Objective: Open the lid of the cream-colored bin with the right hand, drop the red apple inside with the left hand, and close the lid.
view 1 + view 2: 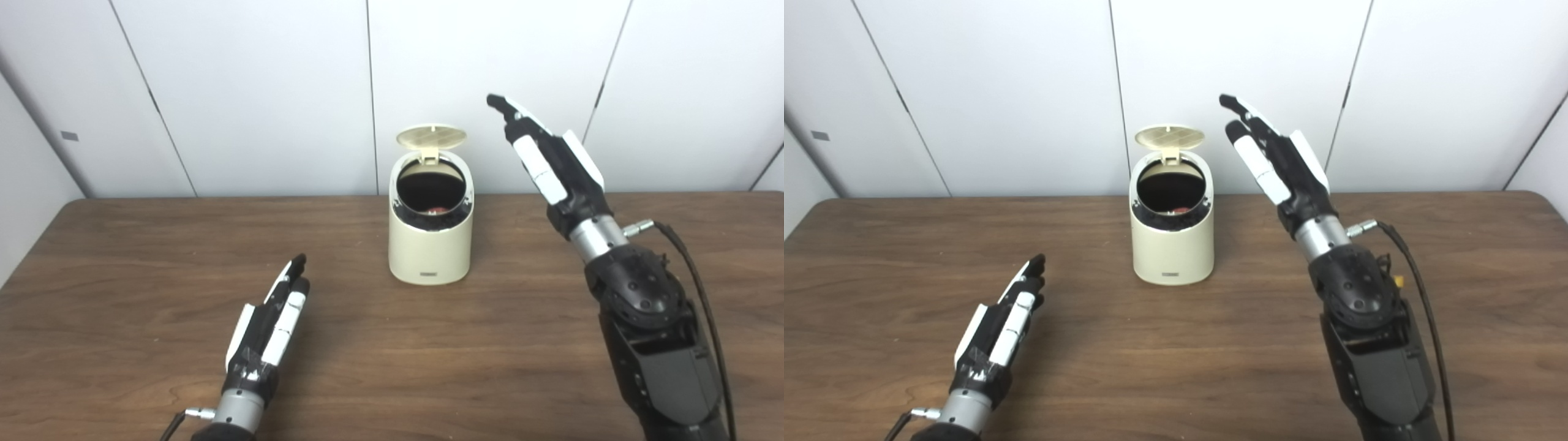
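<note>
Lid (431,136) of the cream-colored bin (430,251) stands tipped up on its rear hinge, a thin, light plastic flap that I judge needs only a gentle push on its raised front edge to swing down, while the bin sits near the middle of the table (122,275) toward the far edge with a sliver of the red apple (435,211) showing inside. My right hand (545,156) hangs raised just right of the lid, fingers straight and apart, holding nothing. My left hand (269,324) lies low near the table's near edge, fingers extended, also empty.
</note>
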`<control>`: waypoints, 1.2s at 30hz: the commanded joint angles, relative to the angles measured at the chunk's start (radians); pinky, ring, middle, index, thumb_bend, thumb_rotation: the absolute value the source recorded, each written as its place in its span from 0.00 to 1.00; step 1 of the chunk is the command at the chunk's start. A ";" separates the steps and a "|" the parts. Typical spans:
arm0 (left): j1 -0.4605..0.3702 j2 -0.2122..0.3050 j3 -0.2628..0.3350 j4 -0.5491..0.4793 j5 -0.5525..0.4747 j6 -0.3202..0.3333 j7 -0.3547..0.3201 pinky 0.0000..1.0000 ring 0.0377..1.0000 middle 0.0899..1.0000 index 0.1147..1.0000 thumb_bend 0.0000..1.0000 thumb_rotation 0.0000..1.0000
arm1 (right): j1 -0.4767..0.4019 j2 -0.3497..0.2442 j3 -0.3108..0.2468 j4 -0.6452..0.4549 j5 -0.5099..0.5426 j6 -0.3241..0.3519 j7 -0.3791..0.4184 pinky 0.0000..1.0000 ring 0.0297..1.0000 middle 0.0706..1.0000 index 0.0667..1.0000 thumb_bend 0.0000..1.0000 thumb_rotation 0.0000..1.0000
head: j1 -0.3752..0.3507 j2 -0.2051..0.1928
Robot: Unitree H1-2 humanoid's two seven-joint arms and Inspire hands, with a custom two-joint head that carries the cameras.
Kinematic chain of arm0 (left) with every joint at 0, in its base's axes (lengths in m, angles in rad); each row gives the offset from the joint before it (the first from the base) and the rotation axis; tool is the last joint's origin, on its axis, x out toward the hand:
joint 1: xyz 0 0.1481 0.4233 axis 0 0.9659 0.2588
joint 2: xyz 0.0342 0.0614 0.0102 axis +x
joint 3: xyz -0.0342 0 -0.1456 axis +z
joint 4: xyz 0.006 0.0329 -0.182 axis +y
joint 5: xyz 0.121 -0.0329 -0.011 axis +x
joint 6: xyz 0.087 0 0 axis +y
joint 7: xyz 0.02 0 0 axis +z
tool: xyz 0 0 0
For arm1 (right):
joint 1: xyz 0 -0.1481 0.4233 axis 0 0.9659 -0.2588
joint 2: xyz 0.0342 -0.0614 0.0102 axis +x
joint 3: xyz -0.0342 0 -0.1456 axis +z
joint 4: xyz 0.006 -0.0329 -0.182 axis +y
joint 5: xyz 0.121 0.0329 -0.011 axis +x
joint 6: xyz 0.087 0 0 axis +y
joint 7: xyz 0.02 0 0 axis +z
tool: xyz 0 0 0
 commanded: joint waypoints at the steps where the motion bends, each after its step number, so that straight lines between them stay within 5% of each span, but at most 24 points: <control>1: -0.021 0.007 -0.002 -0.015 0.016 -0.051 0.013 1.00 1.00 1.00 1.00 0.58 0.89 | -0.078 -0.018 0.013 0.023 -0.061 -0.047 -0.014 0.89 0.94 0.95 0.90 0.53 0.94 | -0.005 -0.001; 4: -0.022 0.000 0.005 0.000 0.006 -0.071 0.019 1.00 1.00 1.00 1.00 0.57 0.90 | -0.134 -0.043 0.053 0.077 -0.140 -0.079 -0.009 0.82 0.90 0.93 0.90 0.52 0.97 | -0.008 -0.006; 11: -0.032 -0.015 0.005 0.049 0.000 -0.111 0.023 1.00 1.00 1.00 1.00 0.60 0.87 | -0.197 -0.070 0.119 0.172 -0.243 -0.150 0.004 0.95 0.97 0.96 0.90 0.48 0.99 | -0.004 -0.036; 18: -0.033 -0.028 -0.001 0.065 0.006 -0.134 0.034 1.00 1.00 1.00 1.00 0.56 0.89 | -0.215 -0.090 0.154 0.224 -0.325 -0.179 0.020 0.95 0.99 0.99 0.84 0.48 0.96 | 0.007 -0.040; 26: -0.036 -0.027 -0.007 0.057 0.000 -0.127 0.036 1.00 1.00 1.00 1.00 0.58 0.87 | -0.216 -0.119 0.187 0.220 -0.396 -0.222 0.053 0.94 1.00 0.99 0.82 0.50 0.95 | 0.017 -0.031; 36: -0.041 -0.034 -0.011 0.048 0.007 -0.118 0.043 1.00 1.00 1.00 1.00 0.58 0.86 | -0.153 -0.120 0.174 0.126 -0.429 -0.189 0.102 0.95 1.00 0.98 0.83 0.55 0.92 | 0.023 -0.022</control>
